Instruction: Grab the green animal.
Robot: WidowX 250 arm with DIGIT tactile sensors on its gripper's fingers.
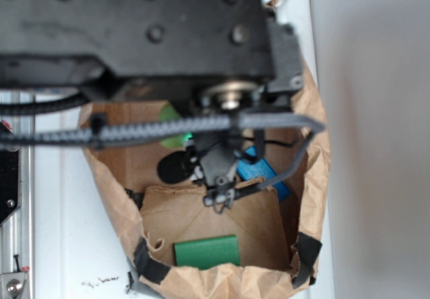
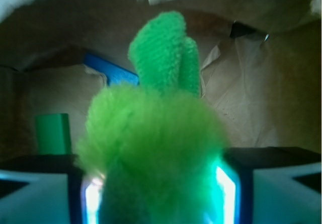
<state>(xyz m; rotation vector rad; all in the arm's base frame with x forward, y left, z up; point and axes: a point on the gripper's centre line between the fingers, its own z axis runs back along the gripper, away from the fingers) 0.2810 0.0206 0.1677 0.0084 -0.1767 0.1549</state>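
The green animal point(image 2: 151, 128) fills the middle of the wrist view: a fuzzy bright green body with a knitted green limb sticking up. My gripper point(image 2: 158, 194) is shut on it, its lit fingers point(image 2: 227, 189) pressing both sides of the plush. In the exterior view only slivers of the green animal point(image 1: 173, 116) show behind the black arm and cable, inside the brown paper bag. The gripper itself is mostly hidden there by the arm.
The paper bag point(image 1: 114, 198) walls everything in. A flat green block point(image 1: 207, 250) lies at its near end and a flat blue block point(image 1: 259, 171) to the right. The wrist view shows the same green block point(image 2: 53, 133) and blue block point(image 2: 108, 69).
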